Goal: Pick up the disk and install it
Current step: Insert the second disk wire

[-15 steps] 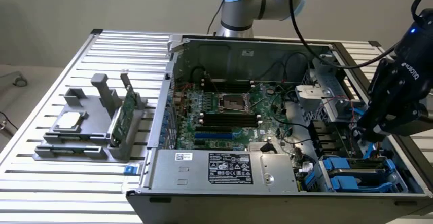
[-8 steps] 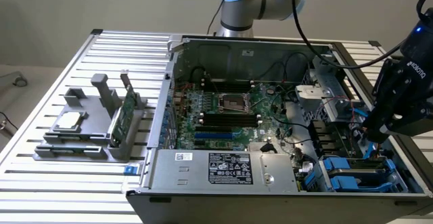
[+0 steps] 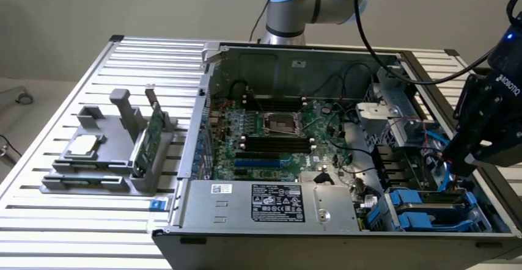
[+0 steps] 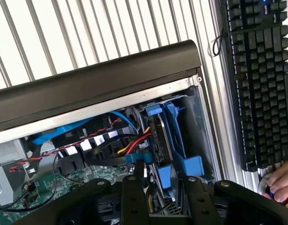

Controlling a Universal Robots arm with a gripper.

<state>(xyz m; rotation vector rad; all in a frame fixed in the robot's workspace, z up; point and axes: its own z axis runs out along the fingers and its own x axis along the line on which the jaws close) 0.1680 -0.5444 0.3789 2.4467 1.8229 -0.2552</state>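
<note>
Gripper [image 3: 461, 181], body lettered ROBOTIQ, over the computer case's [image 3: 244, 236] drive bay; fingers [image 4: 135, 197] spread astride the disk [image 4: 160, 136], which stands on edge in blue rails, long axis running into the bay.

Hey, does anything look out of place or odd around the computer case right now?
Mostly no. One oddity: a person's hand rests by the keyboard beside the open case, close to the gripper poised over the disk in its blue carrier.
</note>
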